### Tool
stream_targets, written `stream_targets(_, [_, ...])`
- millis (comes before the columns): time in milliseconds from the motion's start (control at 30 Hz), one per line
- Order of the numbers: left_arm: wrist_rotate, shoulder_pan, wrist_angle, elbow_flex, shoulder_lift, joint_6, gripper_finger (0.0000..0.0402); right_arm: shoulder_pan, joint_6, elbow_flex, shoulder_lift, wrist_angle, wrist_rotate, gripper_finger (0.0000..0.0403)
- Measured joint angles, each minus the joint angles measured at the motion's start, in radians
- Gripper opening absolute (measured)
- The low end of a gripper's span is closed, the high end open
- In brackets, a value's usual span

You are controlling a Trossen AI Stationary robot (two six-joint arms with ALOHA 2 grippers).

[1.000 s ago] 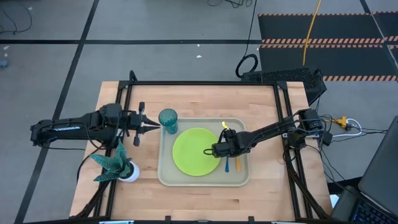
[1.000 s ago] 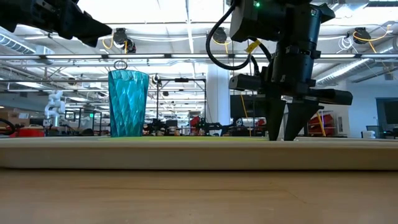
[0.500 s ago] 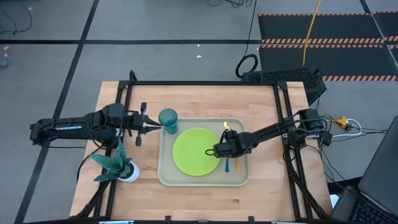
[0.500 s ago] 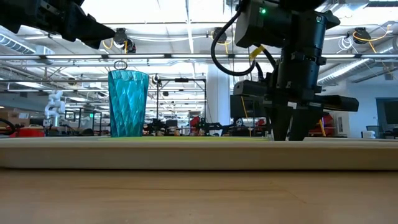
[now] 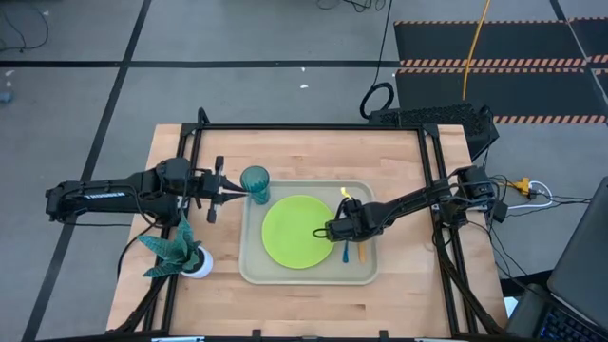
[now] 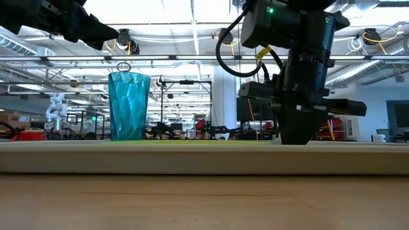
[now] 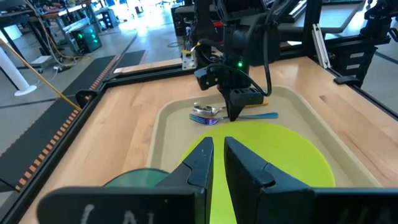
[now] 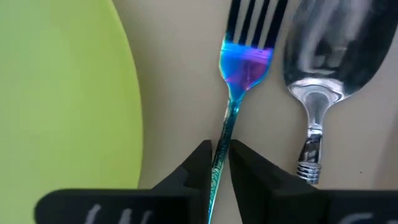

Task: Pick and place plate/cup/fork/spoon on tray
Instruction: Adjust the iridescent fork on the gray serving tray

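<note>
The beige tray [image 5: 309,277] lies mid-table with the lime-green plate [image 5: 296,231] flat on it. The teal cup [image 5: 255,180] stands upright at the tray's far left corner. On the tray floor to the right of the plate, the fork [image 8: 245,59] and the spoon [image 8: 323,68] lie side by side. My right gripper [image 5: 334,232] points down over them and is shut on the fork. My left gripper [image 5: 245,195] hovers by the cup and above it [image 6: 129,105]. Its fingers are shut with nothing between them. My right gripper pinches the fork's slim blue handle [image 8: 229,127] between its two fingers, a little behind the tines. It comes from above, pointing steeply down, with one finger on each side of the handle. The fork lies flat on the tray floor.
A teal leafy plant in a white pot [image 5: 176,249] stands on the table near the left front, beside the tray. A black frame [image 5: 313,128] runs along the far, left and right sides of the wooden table. There is bare wood beyond the tray's far edge.
My right gripper has stayed over the fork, and its fingers have shut onto the handle. They stood spread a second ago and now meet around it.
</note>
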Motion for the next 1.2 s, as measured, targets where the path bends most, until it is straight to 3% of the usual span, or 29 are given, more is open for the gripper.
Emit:
stream_targets(300, [0.0,0.0,0.0,0.0,0.0,0.0,0.0042,0.006,0.0,0.0,0.001,0.023,-0.02,0.0017])
stream_targets(933, [0.0,0.0,0.0,0.0,0.0,0.0,0.0042,0.007,-0.015,0.072,0.004,-0.005,-0.03,0.0016])
stream_targets(1200, [0.0,0.0,-0.001,0.0,0.0,-0.001,0.0042,0.015,0.053,0.074,0.004,-0.005,-0.053,0.0015])
